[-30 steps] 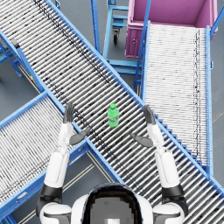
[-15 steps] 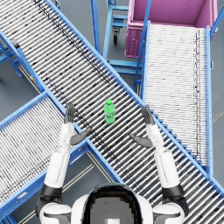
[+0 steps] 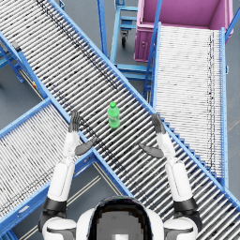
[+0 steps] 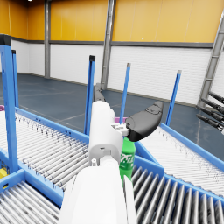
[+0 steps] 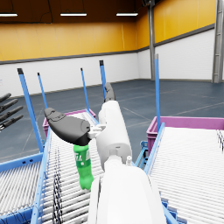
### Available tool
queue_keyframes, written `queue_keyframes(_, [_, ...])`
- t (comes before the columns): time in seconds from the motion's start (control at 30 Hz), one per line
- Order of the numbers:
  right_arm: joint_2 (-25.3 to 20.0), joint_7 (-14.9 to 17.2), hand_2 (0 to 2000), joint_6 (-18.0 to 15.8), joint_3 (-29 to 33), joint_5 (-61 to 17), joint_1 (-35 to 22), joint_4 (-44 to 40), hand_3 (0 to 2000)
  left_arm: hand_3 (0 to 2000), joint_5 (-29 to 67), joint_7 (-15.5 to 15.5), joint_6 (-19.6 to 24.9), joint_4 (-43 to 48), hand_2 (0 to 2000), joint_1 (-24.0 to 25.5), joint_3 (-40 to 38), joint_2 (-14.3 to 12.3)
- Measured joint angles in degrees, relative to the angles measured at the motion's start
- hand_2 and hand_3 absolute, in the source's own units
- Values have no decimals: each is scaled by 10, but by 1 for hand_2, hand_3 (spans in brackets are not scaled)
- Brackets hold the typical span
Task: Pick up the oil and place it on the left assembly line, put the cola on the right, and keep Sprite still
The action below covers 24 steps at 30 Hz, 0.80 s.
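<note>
The Sprite [image 3: 113, 116] has slid a little farther up the middle belt [image 3: 70, 65] since a second ago, drifting away from us and slightly toward our left. Both hands have kept their places over the belt.

We see the green bottle standing upright on the rollers, about level with the fingertips of both hands and roughly midway between them. It touches neither hand.

Our left hand [image 3: 77, 136] hangs over the near-left edge of the middle belt. Its fingers are stretched out and apart, the thumb points inward, and it holds nothing. Our right hand [image 3: 156, 138] mirrors it over the belt's right side, fingers likewise spread and empty.

In the left wrist view, the left hand [image 4: 142, 122] shows its dark thumb above the Sprite [image 4: 127, 159], which is partly hidden behind the white forearm. In the right wrist view, the thumb of the right hand [image 5: 70, 127] overlaps the bottle's cap, with the Sprite [image 5: 84, 168] just beyond it on the rollers.

The left line [image 3: 28, 145] runs beside the left arm. The right line [image 3: 187, 84] stretches away past the right hand to a pink bin [image 3: 187, 14] at its far end.
</note>
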<state>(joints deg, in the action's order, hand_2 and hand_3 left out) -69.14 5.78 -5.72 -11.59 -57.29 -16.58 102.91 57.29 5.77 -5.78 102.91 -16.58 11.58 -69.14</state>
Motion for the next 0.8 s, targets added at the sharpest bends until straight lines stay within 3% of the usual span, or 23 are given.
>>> queue_keyframes(0.8, [0,0,0,0,0,0,0,0,0,0,0,0,0,0,0,0,0,0])
